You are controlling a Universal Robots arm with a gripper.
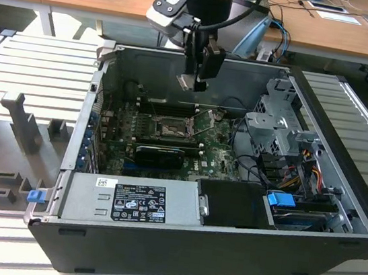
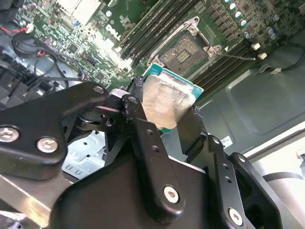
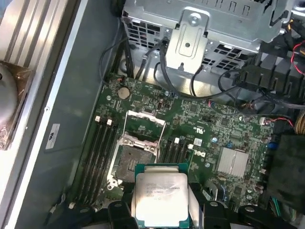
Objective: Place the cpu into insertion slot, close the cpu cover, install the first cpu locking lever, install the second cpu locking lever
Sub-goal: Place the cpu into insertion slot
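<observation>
The tool is clamped on the cpu, its black fingers pressing two opposite edges of the chip. In the exterior view the cpu hangs in the air over the far part of the open computer case, above the motherboard and well apart from it.

In both wrist views the chip's pale metal top faces the camera, with a thin green rim showing round it. In the first wrist view the tool holds it just short of the insertion slot.

The insertion slot lies in the middle of the board between banks of long black memory slots, and its dark grid centre is uncovered (no chip sits in it). The cpu cover is swung up off the slot, on the side toward the metal drive cage; whether the two locking levers are free or hooked I cannot tell.

A ribbed silver heatsink sits on the board to one side of the slot. At the near side of the case in the exterior view lies the grey power supply. The drive cage with its coloured cables is at the exterior view's right. The case rests on a ribbed aluminium surface.
</observation>
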